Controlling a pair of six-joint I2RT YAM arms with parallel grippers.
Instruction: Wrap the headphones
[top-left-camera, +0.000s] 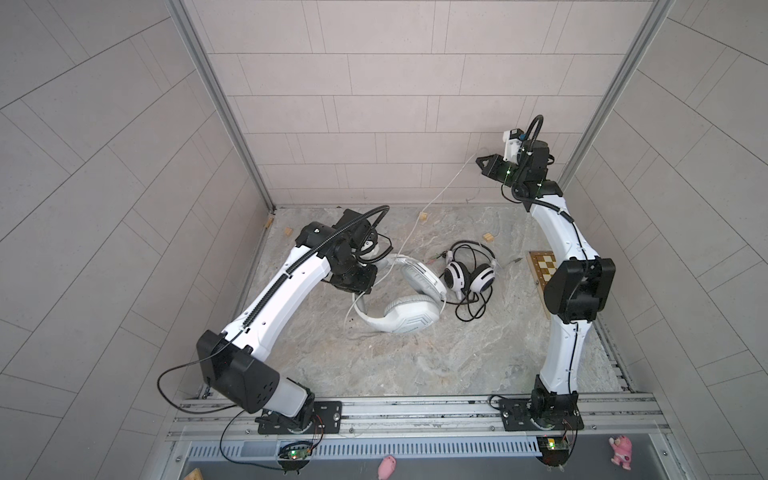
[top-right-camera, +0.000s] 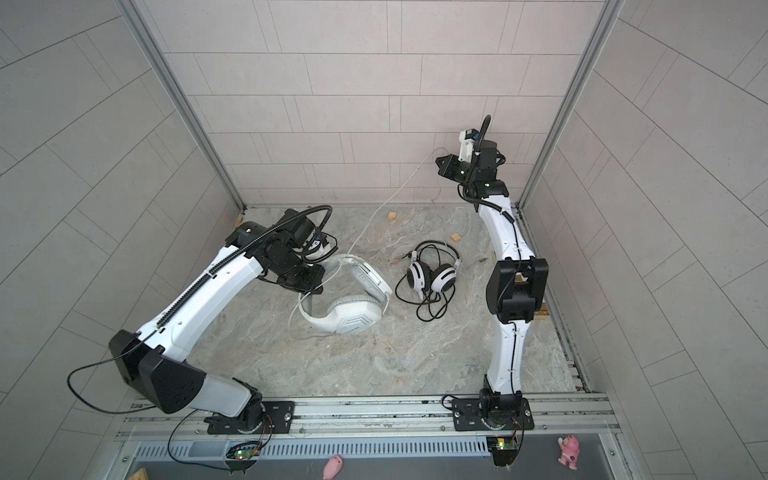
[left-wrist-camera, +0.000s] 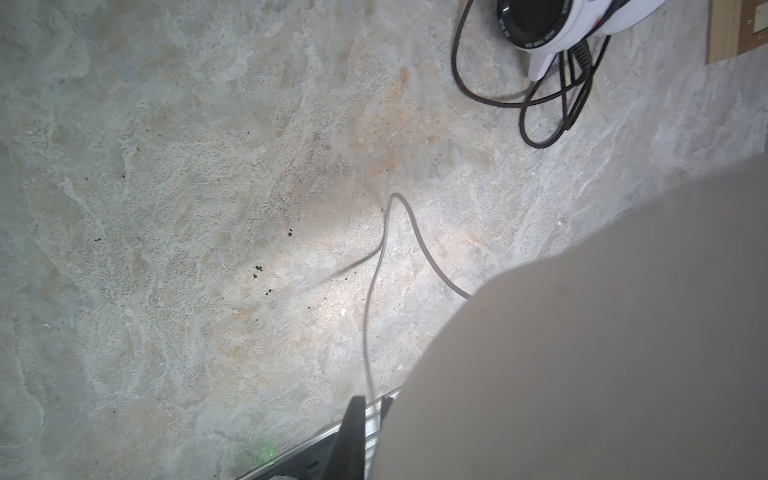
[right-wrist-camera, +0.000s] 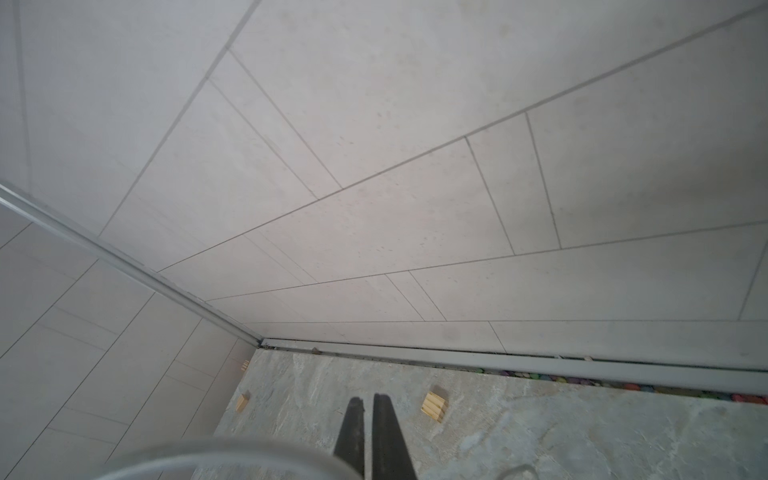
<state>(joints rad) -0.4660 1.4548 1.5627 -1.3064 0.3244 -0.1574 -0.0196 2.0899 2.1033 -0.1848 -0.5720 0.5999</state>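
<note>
In both top views, one headset lies mid-table on the marbled grey tabletop and another is above it. The all-white over-ear headset is up off the table at the left gripper, its headband bowed toward the left arm and its cups toward the right. Just beside it, the black-and-white wire-banded headset arches toward the back wall, with its black cable looped loosely frontward. The thin light grey cable runs taut from the white headset up to the right gripper, high near the back wall, whose jaws are closed on it. Four small wooden blocks sit near the back. A checkered wooden board is partly hidden by the right arm.

In the left wrist view, the left gripper is pinched shut, with the grey cable running in between its tips. A big blurred grey mass beside it is hard to identify. One black-and-white cup is cut off at the edge.

In the right wrist view, the right gripper's tips nearly meet and three blocks show. A blurred pale arc cannot be identified.
</note>
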